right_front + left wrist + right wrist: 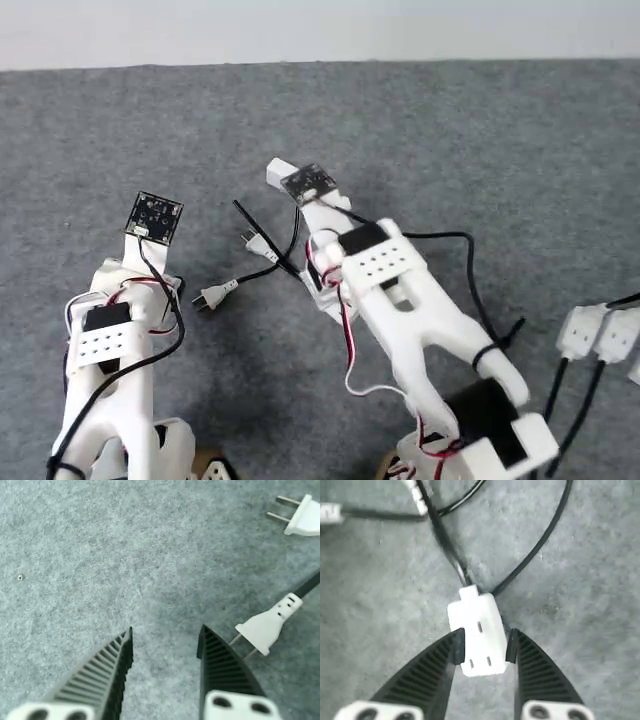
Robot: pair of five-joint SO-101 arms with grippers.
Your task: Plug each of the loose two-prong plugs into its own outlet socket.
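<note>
White socket block (476, 630) on grey mat (480, 150), black cord (445, 545) off one end, not gripped, just under right gripper's fingers. One loose white plug (254, 243) near socket block, second plug (214, 294) farther out, toward left gripper (166, 632); that gripper spread wide over bare mat, holding nothing. More white sockets (597, 333) well apart from socket block, opposite side.

White plug (261, 628), second plug (300, 521) and socket (476, 640) lie unconnected.
</note>
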